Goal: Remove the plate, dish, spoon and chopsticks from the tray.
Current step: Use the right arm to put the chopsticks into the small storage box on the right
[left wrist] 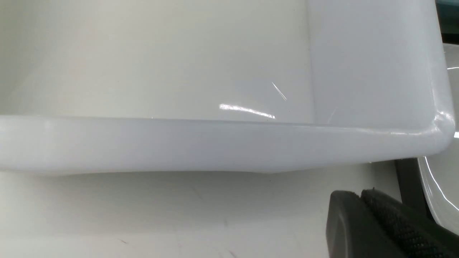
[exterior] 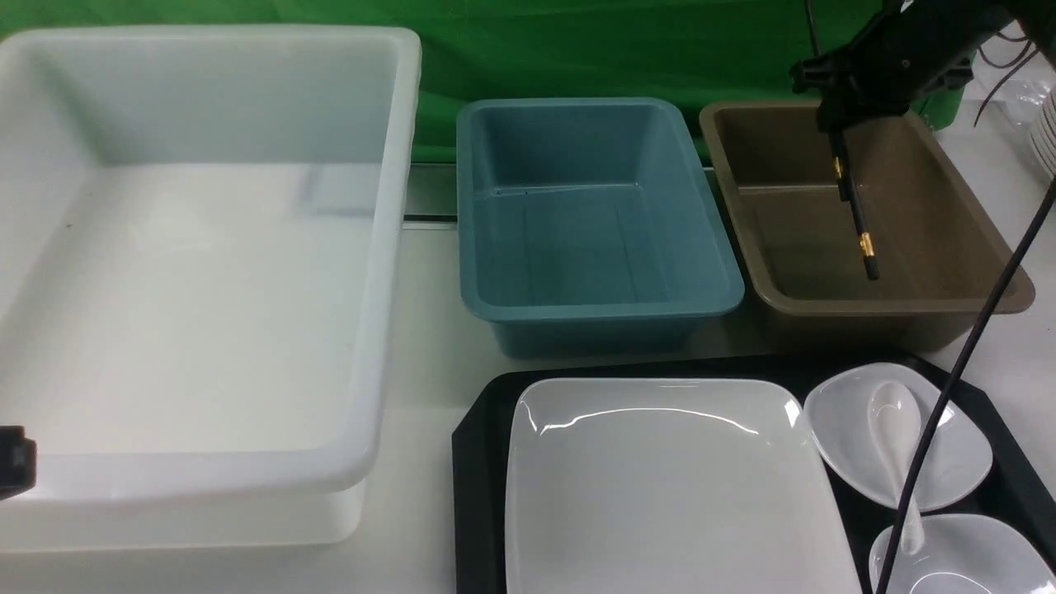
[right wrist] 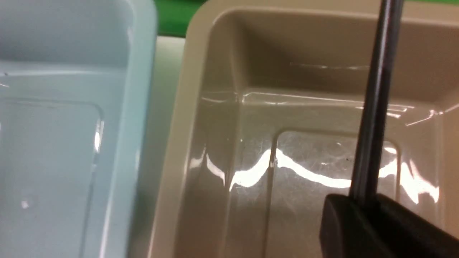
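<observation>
1. Right gripper (exterior: 835,124) is clamped narrow on the chopsticks (exterior: 854,210) near the middle. The lower part of the pair hangs tilted downward.
2. Position: past the far right corner of the tray (exterior: 478,429), over the brown bin (exterior: 899,307). Lower tips are inside the bin's opening. Cannot tell if they touch its floor. Not released yet.
3. Left gripper (left wrist: 358,200): jaws pressed together, nothing between them. It sits raised, well left of the tray, just beside the near rim of the white bin (exterior: 388,272).
4. Progress, my read: chopsticks are off the tray and only the drop is pending. That is 1 of 4 item types nearly cleared.
5. Plate (exterior: 660,487) sits on the tray and covers its left and middle area. Untouched.
6. 2 small dishes sit on the tray's right side: far dish (exterior: 969,462) and near dish (exterior: 982,553).
7. Spoon (exterior: 895,429) lies bowl-up in the far dish, with its handle reaching to the near dish's rim.
8. Blue bin (exterior: 594,309), just past the tray's far edge, shows nothing inside. Same for the white bin.
9. Verdict: early stage. Plate, dishes and spoon all remain on the tray. Neither gripper is near them.
</observation>
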Robot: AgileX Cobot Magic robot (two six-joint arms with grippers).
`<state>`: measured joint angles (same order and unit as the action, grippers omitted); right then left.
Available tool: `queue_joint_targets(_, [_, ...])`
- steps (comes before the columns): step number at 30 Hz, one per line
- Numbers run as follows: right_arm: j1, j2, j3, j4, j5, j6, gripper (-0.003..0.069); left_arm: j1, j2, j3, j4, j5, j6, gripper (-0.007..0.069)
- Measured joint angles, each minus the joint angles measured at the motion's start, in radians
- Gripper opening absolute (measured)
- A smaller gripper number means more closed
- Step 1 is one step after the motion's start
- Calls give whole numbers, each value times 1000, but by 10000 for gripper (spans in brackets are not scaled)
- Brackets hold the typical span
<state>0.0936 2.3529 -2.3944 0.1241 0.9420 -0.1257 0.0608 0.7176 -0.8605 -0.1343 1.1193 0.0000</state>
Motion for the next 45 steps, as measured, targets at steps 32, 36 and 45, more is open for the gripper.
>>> queue_joint_targets(32, [19, -643, 806, -12, 159, 90, 321, 0, 0, 0, -3, 49, 19, 17])
queue_joint_targets(36, [19, -735, 1091, -27, -88, 90, 471, 0, 0, 0, -3, 49, 23, 17])
queue_joint_targets(45, [19, -630, 1013, -30, -420, 104, 528, 0, 0, 0, -3, 44, 46, 17])
